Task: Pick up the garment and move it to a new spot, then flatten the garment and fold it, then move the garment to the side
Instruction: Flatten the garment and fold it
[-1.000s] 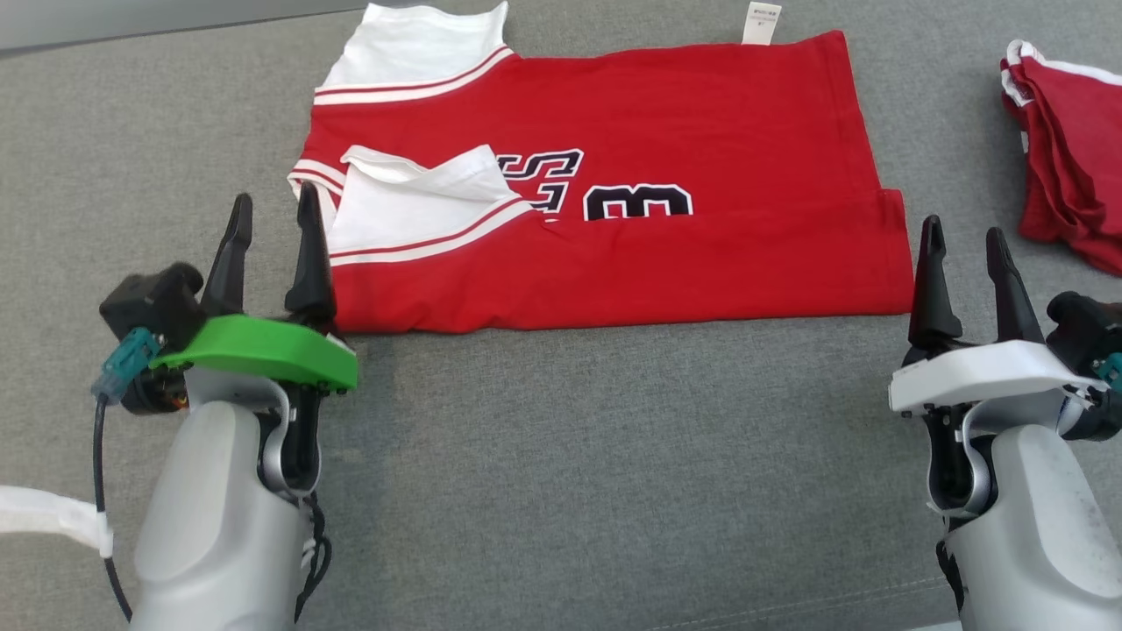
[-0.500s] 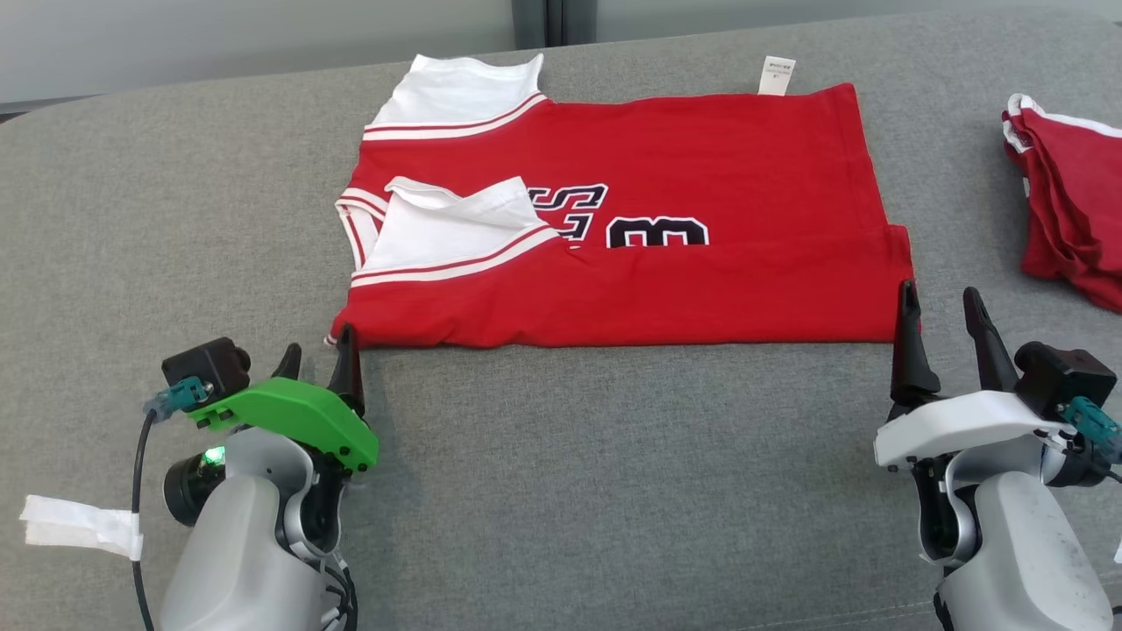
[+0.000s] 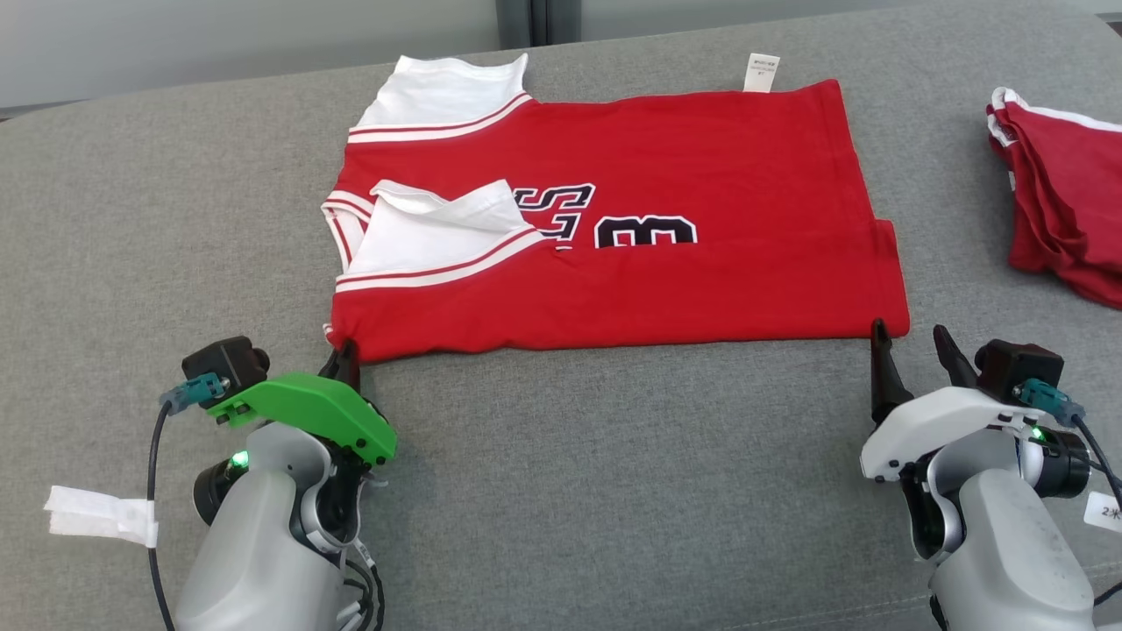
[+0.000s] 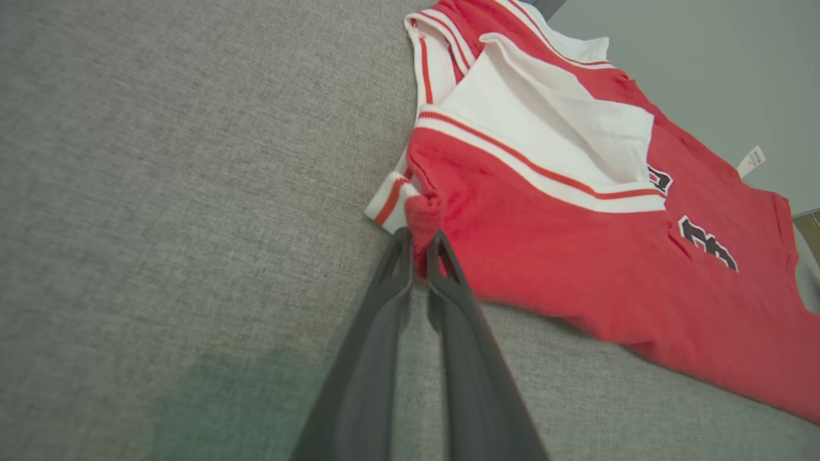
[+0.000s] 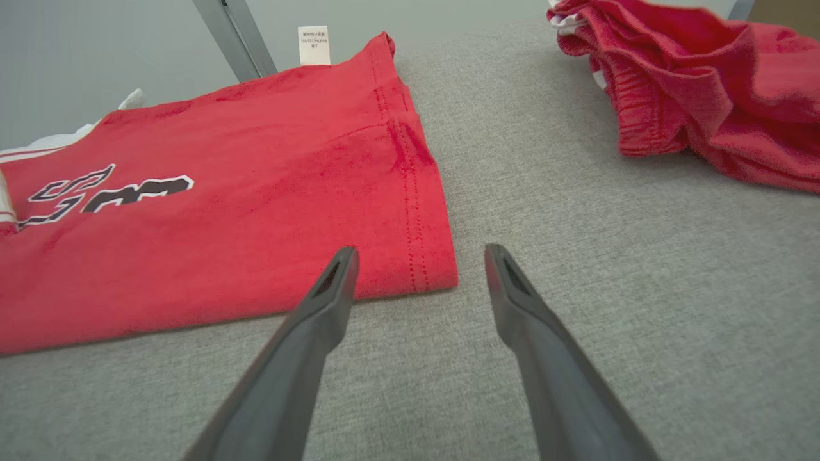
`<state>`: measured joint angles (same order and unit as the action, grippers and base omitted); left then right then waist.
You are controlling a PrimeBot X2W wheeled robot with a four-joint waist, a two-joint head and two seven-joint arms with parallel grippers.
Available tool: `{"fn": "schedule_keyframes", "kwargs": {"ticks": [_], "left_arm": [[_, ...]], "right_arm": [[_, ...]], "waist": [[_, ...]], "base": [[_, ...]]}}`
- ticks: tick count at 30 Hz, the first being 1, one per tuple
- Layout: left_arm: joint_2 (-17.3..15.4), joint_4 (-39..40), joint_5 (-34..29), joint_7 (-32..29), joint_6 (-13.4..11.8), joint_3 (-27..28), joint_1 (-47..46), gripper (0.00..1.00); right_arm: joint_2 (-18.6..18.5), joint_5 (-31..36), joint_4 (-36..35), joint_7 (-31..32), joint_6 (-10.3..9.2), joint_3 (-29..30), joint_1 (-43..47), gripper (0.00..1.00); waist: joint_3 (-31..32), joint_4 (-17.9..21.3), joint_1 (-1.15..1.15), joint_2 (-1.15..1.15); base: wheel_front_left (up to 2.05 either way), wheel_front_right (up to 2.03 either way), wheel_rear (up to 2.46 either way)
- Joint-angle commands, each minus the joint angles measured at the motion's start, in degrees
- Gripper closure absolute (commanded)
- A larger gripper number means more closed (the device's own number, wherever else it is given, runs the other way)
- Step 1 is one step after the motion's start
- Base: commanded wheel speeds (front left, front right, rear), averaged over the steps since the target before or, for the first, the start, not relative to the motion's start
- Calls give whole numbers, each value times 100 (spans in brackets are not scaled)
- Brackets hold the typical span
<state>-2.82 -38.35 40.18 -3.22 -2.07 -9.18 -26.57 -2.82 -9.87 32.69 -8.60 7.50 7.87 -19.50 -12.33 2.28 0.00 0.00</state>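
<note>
Garment (image 3: 614, 280): lay flat, partly folded, at the far centre of the grey surface (image 3: 614, 491).
Left gripper (image 4: 419, 256): nearly closed, pinching its near left corner.
Right gripper (image 5: 419, 251): wide apart around the near right corner, gripping nothing.
Red pile (image 3: 1061, 210): far right, apart.

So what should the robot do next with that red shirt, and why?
Probably close the right hand. It stands open around the near right corner of the shirt, while the left hand pinches the near left corner. With both corners held, it could lift that edge to fold.
</note>
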Motion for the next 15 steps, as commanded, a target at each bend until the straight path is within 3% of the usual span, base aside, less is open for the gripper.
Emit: {"fn": "schedule_keyframes", "kwargs": {"ticks": [1, 10, 11, 12, 14, 15], "left_arm": [[-22, 0, 91, 44, -22, -17, -83, 100], [-23, -64, 375, 235, 41, -198, -57, 100], [-24, -64, 419, 253, 46, -213, -59, 100], [-23, -72, 441, 285, 45, -239, -59, 100], [-24, -62, 514, 363, 67, -259, -61, 100], [-24, -47, 563, 409, 97, -262, -53, 100]], "right_arm": [[-15, 67, 146, 61, -4, 54, -155, 0], [-14, -157, 1449, 130, -4, 381, -923, 0], [-14, -165, 1568, 146, -4, 372, -990, 11], [-14, -164, 1708, 152, -4, 357, -1061, 52], [-14, -225, 1899, 114, -4, 359, -1181, 75], [-12, -277, 1991, 65, -4, 361, -1261, 94]], "waist": [[-5, -25, 0, 0], [-76, -173, 0, 0], [-82, -183, 0, 0], [-87, -196, 0, 0], [-94, -211, 0, 0], [-92, -217, 0, 0]], "base": [[0, 0, 0], [0, 0, 0], [0, 0, 0], [0, 0, 0], [0, 0, 0], [0, 0, 0]]}}
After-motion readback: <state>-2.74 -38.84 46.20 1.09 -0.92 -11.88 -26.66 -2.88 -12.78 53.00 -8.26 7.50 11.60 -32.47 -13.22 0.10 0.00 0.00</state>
